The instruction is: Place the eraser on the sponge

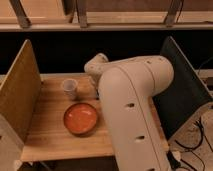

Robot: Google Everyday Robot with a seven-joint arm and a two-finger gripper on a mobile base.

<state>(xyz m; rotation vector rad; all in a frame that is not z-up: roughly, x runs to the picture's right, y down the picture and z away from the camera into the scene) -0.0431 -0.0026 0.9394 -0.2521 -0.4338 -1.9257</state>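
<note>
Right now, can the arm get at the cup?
Probably yes: the cup stands free on the table, the bowl nearer the camera, the arm close beside it. The gripper is hidden behind the arm.

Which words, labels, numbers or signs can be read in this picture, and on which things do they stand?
None: no text can be read anywhere in this view.
The cup, the orange bowl, the wooden table and the white robot arm show plain surfaces without lettering.
The gripper is not in view, so any marking on it cannot be checked.
</note>
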